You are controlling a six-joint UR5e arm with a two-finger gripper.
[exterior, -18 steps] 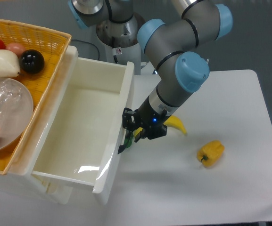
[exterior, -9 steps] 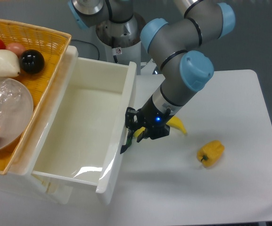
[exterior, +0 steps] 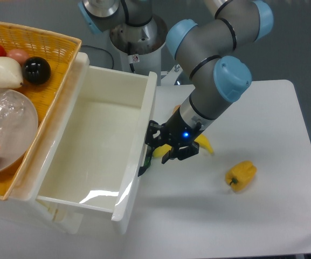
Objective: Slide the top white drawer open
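Gripper: our gripper (exterior: 151, 155) sits at the drawer front, opening at what we take to be the handle, mostly hidden.
Drawer: the top white drawer (exterior: 98, 145) stands pulled far out, its tray empty.
Handling: we judge it light, stiff, glossy and slippery; the handle is the only sound hold.
Nearby: a banana (exterior: 201, 143) and a yellow pepper (exterior: 241, 175) lie on the table (exterior: 263, 118).
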